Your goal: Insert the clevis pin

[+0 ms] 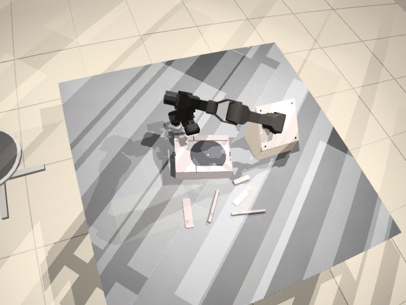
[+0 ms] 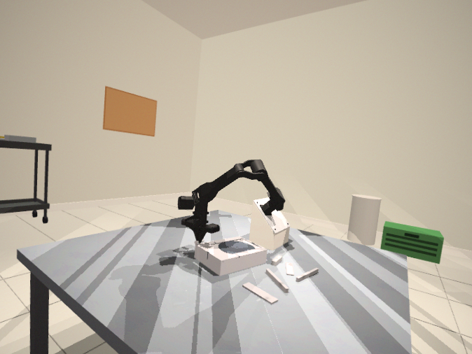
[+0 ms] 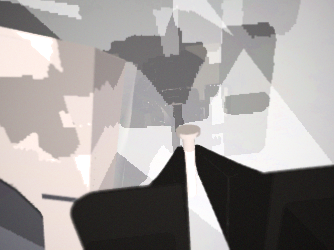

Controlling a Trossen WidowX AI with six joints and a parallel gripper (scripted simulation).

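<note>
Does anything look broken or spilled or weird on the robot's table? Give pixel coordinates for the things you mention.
Nothing looks broken or spilled. The dark disc (image 1: 200, 157) (image 2: 232, 248) sits in its tray (image 1: 203, 175) (image 2: 244, 264), and the gripper (image 3: 189, 158) holds the pin (image 3: 188, 131). Five pale bars lie at different angles beside the tray, a bit messy, but I see no damage.

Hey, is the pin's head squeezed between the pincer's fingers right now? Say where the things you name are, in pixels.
No, the pin's head (image 3: 188, 131) sticks out beyond the tips of the pincer (image 3: 190, 148).
</note>
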